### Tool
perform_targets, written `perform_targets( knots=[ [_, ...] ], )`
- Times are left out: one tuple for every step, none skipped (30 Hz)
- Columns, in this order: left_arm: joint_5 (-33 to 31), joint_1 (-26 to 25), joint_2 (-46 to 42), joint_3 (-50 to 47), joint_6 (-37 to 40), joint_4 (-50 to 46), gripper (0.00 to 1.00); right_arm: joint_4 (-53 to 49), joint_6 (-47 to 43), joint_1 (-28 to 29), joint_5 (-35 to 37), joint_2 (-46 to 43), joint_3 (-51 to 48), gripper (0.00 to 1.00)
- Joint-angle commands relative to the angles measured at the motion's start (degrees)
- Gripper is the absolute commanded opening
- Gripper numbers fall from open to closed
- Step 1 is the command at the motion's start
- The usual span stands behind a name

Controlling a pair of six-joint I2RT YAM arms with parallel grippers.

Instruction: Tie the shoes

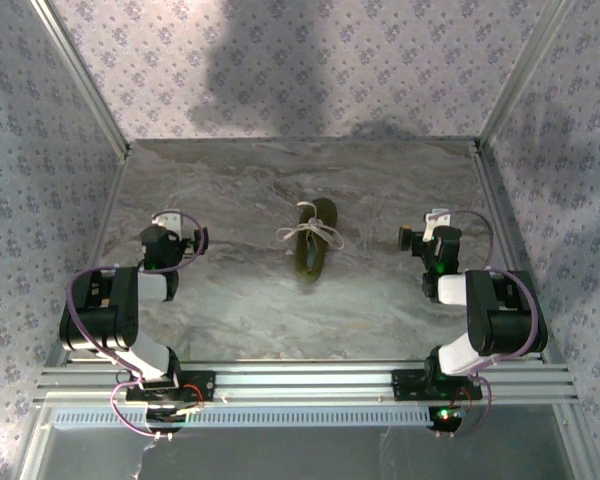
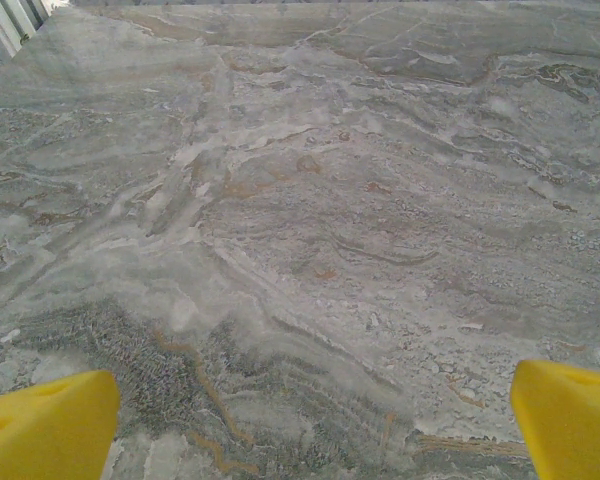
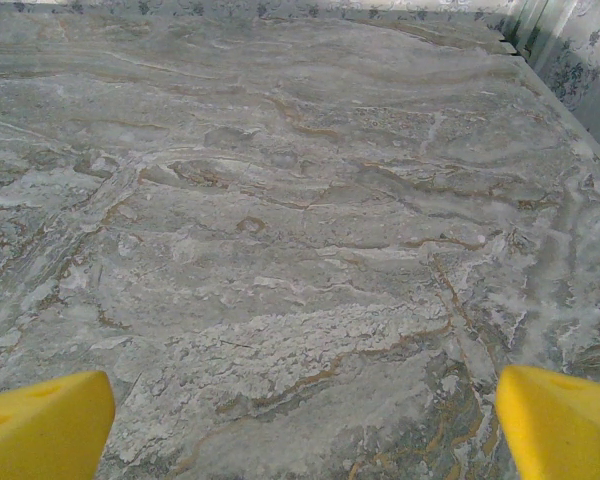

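Starting on the left, the left gripper hovers over the grey marbled tabletop. Its yellow fingertips are spread as wide as they go, with nothing between them but bare surface. Across to the centre, the small olive-green shoe lies lengthwise mid-table, well apart from both arms. Its cream-white laces are splayed over the upper and out to either side, and whether they are knotted is too small to tell. I'd call the shoe light and soft, likely to skid on that smooth top if tugged. The laces look limp and thin, so the place to pinch is the loose lace out at each side, one per arm, rather than the shoe's body. The one hollow here is the shoe's dark opening, which seems to be at the near end, its contents unreadable. On the right, the right gripper is also fully spread and holds nothing.
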Motion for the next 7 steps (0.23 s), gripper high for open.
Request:
perform_targets(
  knots=[
    [-0.44,0.3,-0.09,1.01,-0.59,0.21,0.99,-0.37,0.9,-0.26,-0.51,0.47,0.81,1.0],
    [-0.46,0.28,-0.1,1.1,-0.58,0.08,0.99,-0.38,0.9,-0.26,-0.47,0.47,0.81,1.0],
    [-0.46,0.24,0.01,1.1,-0.62,0.04,0.99,-0.39,0.9,-0.26,-0.45,0.47,0.78,1.0],
    [-0.46,0.29,-0.1,1.1,-0.59,0.03,0.99,-0.39,0.9,-0.26,-0.4,0.47,0.8,1.0],
    [-0.46,0.23,-0.12,1.1,-0.59,0.03,0.99,-0.4,0.9,-0.26,-0.42,0.51,0.81,1.0],
    [-0.63,0.21,-0.11,1.12,-0.54,0.13,0.99,-0.38,0.91,-0.26,-0.36,0.47,0.8,1.0],
    [-0.56,0.21,-0.11,1.01,-0.55,0.21,0.99,-0.37,0.9,-0.26,-0.47,0.47,0.79,1.0]
  ],
)
